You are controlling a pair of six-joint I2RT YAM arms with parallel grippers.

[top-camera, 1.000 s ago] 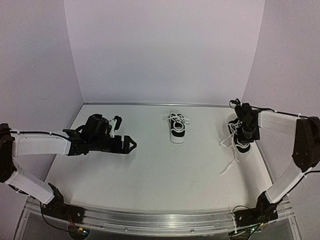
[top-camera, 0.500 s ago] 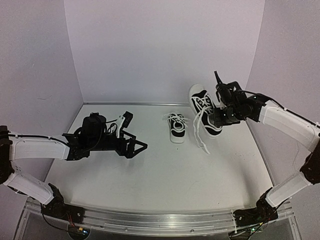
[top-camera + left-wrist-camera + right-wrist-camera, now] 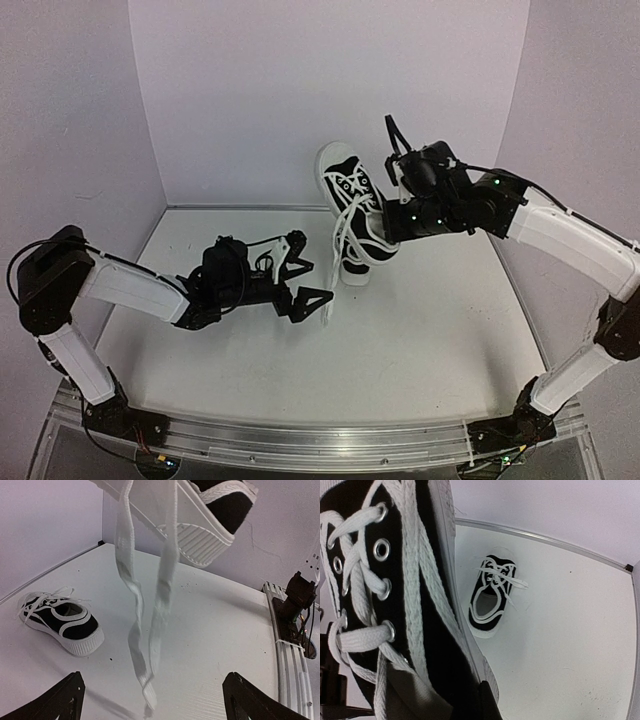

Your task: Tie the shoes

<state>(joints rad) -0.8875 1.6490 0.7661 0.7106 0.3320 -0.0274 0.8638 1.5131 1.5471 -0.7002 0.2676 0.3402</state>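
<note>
One black sneaker with a white sole (image 3: 352,195) hangs toe-up in the air over the middle of the table, my right gripper (image 3: 392,226) shut on its heel side. Seen from the right wrist, this shoe (image 3: 395,605) fills the left half, with a dark finger (image 3: 487,702) against its sole edge. Its long white laces (image 3: 334,262) dangle to just above the table. My left gripper (image 3: 308,272) stands wide open around the lace ends (image 3: 145,645), not touching them. The second shoe (image 3: 353,277) (image 3: 60,622) (image 3: 490,600) lies on the table behind, partly hidden.
White walls close the table (image 3: 430,340) at the back and both sides. A metal rail (image 3: 320,440) runs along the near edge. The right arm's base (image 3: 297,595) stands on that rail at the right.
My right gripper has lifted its shoe from the right side of the table and carried it up and left, over the middle. My left arm has reached right, under the dangling laces.
</note>
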